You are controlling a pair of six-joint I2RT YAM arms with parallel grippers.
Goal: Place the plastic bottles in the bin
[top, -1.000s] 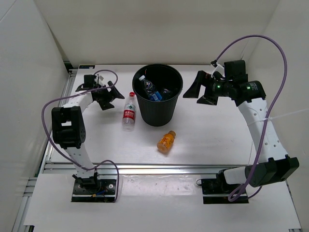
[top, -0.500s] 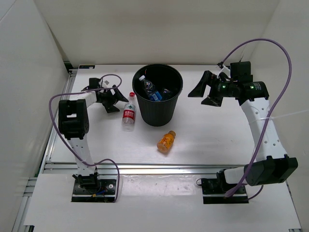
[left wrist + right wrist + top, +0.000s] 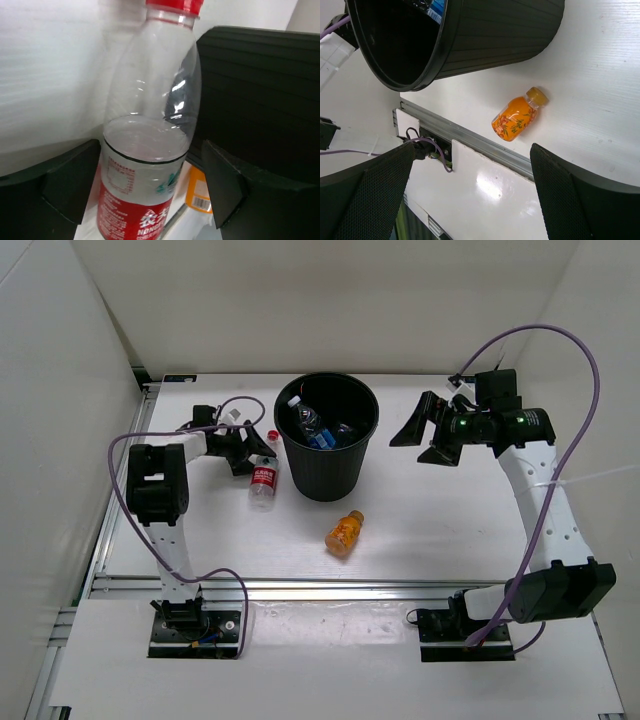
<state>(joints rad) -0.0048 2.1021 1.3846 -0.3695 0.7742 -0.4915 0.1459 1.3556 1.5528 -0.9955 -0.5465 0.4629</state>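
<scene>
A clear plastic bottle with red label and cap (image 3: 262, 477) lies on the table left of the black bin (image 3: 345, 468). My left gripper (image 3: 251, 451) is open, its fingers on either side of the bottle's upper body. The left wrist view shows this bottle (image 3: 145, 100) between the open left gripper (image 3: 150, 165) fingers, apart from both pads. A short orange bottle (image 3: 344, 531) lies in front of the bin. Inside the bin lies a blue-labelled bottle (image 3: 321, 438) among others. My right gripper (image 3: 428, 437) hangs open and empty in the air, right of the bin.
The right wrist view looks down past the bin's rim (image 3: 427, 65) to the orange bottle (image 3: 516, 117) and the table's metal front rail (image 3: 485, 145). White walls enclose the table on the left, back and right. A purple cable (image 3: 210, 435) arcs over the left arm.
My left gripper slid right along the table until its fingers flank the red-label bottle, which shifted slightly. My right gripper drew a little further right from the bin.
</scene>
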